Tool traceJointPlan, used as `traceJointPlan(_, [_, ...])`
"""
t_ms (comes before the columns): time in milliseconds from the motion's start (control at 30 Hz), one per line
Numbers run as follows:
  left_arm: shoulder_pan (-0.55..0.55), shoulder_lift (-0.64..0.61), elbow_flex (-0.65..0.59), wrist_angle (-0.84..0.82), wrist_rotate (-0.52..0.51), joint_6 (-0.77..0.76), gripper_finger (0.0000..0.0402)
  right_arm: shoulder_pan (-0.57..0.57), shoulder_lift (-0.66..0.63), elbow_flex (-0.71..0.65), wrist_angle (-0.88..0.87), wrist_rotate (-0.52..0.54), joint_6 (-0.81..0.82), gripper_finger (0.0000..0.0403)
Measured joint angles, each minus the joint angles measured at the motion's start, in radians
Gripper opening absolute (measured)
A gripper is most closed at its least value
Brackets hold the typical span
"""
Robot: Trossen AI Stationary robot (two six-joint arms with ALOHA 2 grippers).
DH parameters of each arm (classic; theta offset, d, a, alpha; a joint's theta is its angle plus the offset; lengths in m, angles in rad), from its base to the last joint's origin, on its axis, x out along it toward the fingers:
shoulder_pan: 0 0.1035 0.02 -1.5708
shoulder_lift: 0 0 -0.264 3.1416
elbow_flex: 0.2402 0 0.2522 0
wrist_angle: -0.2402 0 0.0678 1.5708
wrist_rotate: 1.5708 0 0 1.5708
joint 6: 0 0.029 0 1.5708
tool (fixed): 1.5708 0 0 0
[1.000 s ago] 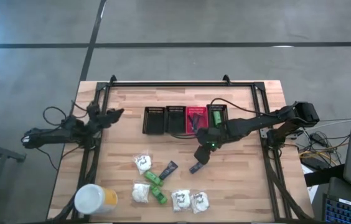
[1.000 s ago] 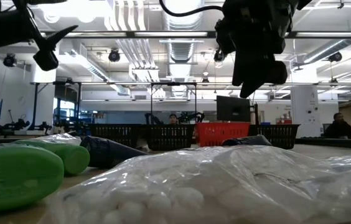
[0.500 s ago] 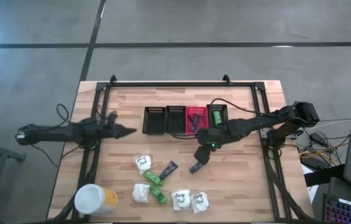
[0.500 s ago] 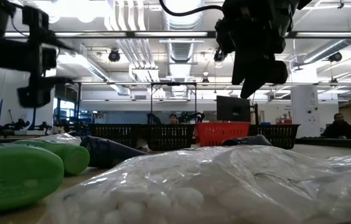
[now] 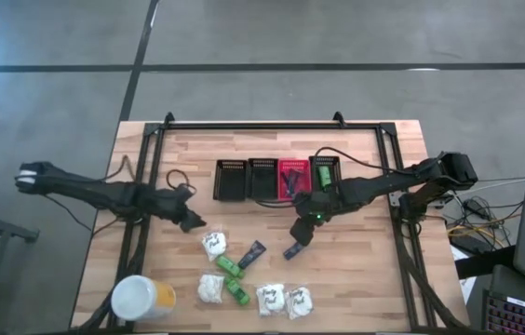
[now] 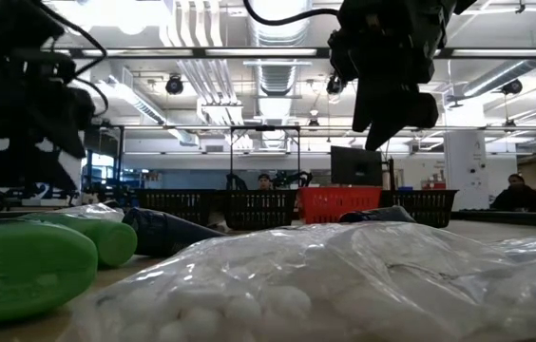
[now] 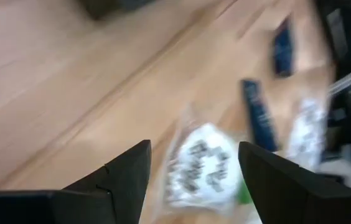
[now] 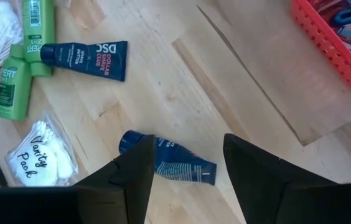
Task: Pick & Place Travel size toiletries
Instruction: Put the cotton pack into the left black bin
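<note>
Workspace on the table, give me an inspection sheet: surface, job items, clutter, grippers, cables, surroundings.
Surface: wooden table.
Job's things: white packets, green bottles and dark tubes loose; one green bottle in basket.
Clutter: yellow container; four mesh baskets.
Grippers: left gripper open, beside a packet; right gripper open above a dark tube.
Cables: cable along the right arm.
Surroundings: concrete floor; people beyond.

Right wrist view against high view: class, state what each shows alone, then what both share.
Right wrist view only: the "DSC" print on one dark tube and the writing on a white packet. High view only: the yellow container, three black baskets and the left gripper, open beside a packet. Both share: the red basket, green bottles and the dark tube under the open right gripper.
</note>
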Motion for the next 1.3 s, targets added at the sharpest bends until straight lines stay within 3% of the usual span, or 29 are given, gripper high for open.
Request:
traceJointPlan(233, [-0.002, 0.097, -0.001, 0.084, 0.038, 0.132, 0.0248, 0.0, 0.0, -0.002, 0.0, 0.011, -0.006, 0.0171])
traceJointPlan(500, [-0.002, 0.204, -0.006, 0.122, 0.031, 0.154, 0.0248, 0.0, 0.0, -0.004, 0.0, 0.026, -0.009, 0.0191])
traceJointPlan(667, [-0.002, 0.294, -0.006, 0.254, 0.048, 0.193, 0.0248, -0.002, 0.0, -0.004, 0.0, 0.03, -0.009, 0.02])
traceJointPlan(1000, [-0.001, 0.446, -0.004, 0.32, 0.088, 0.226, 0.0245, -0.002, 0.0, -0.004, -0.001, 0.034, -0.009, 0.0194])
traceJointPlan(1133, [-0.001, 0.459, -0.004, 0.384, 0.134, 0.26, 0.0218, -0.002, 0.0, -0.004, -0.001, 0.034, -0.019, 0.0183])
traceJointPlan(1300, [-0.002, 0.463, -0.006, 0.397, 0.162, 0.271, 0.0146, -0.002, 0.0, -0.004, -0.001, 0.034, -0.028, 0.0171])
